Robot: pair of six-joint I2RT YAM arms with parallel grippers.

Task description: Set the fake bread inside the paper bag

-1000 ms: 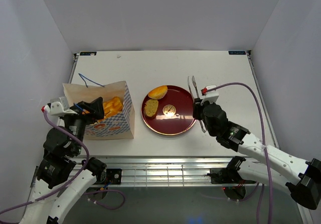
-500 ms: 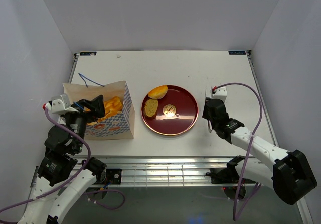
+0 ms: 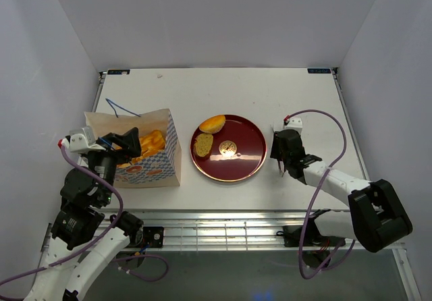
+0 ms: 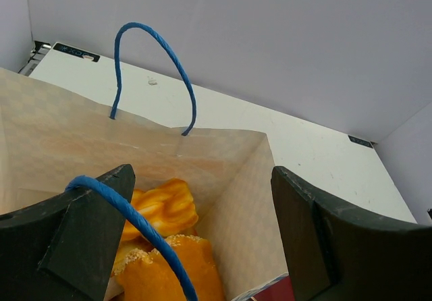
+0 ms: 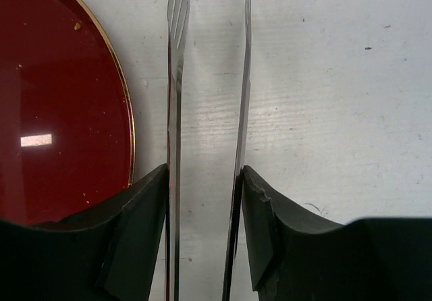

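The tan paper bag (image 3: 152,169) stands open at the left, with several orange-golden bread pieces (image 3: 150,144) inside. My left gripper (image 3: 128,144) hangs open over the bag's mouth. In the left wrist view its jaws (image 4: 202,179) span the opening above the bread (image 4: 165,206), and a blue cord handle (image 4: 135,227) crosses the left finger. An oval loaf (image 3: 212,123) and a slice (image 3: 203,145) lie on the dark red plate (image 3: 246,139). My right gripper (image 3: 282,165) is low, just right of the plate, partly open around metal tongs (image 5: 177,78) lying along the table.
The bag's far blue handle (image 4: 152,51) stands upright. The plate's gold rim (image 5: 125,112) is just left of the tongs. White walls enclose the table on three sides.
My right arm has drawn back from the plate's right rim and dropped to the table beside it, still holding the tongs. The left arm and the bag have not moved.
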